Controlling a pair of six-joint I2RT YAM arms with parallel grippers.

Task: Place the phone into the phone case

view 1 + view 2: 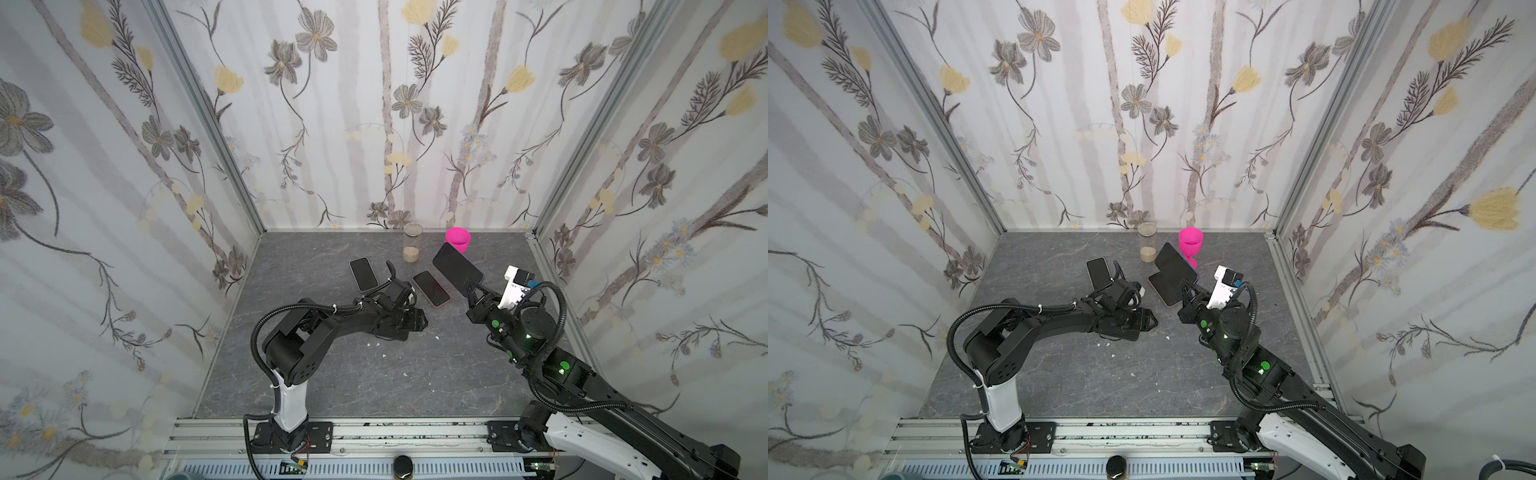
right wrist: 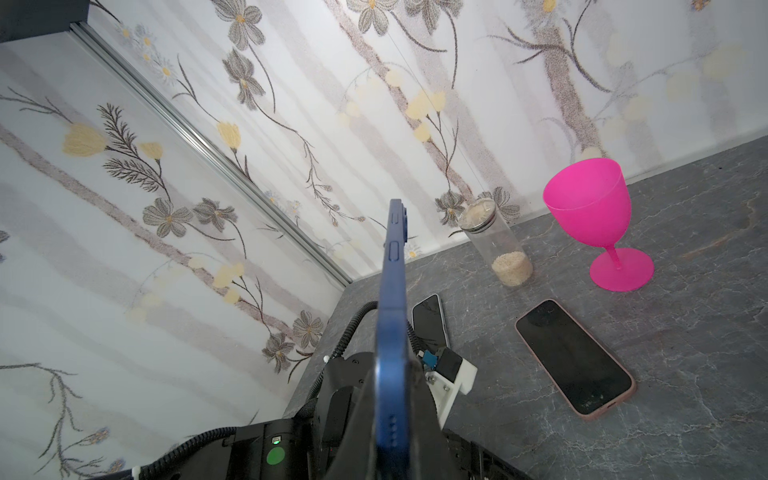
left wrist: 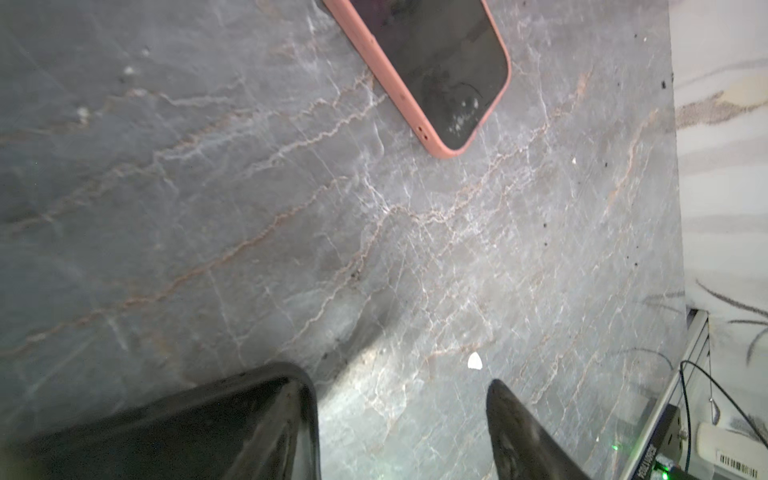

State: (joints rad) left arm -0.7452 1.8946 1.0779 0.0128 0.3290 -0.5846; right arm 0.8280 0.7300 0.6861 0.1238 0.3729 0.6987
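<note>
Right gripper (image 1: 473, 287) is clamped on the lower end of the phone (image 1: 457, 266), which is held clear of the table (image 1: 332, 374) and tilted up toward the back wall, presumably so that most of its body stays free for seating. In the right wrist view its blue edge runs straight out from between the fingers. Left gripper (image 3: 397, 380) sits low over the table, jaws well apart with bare surface between them, apparently placed to steady a case. A dark round-cornered slab (image 3: 199, 424) beside one finger may be the phone case, but this cannot be confirmed. A pink-cased phone (image 1: 431, 288) lies flat near both grippers, touched by neither.
</note>
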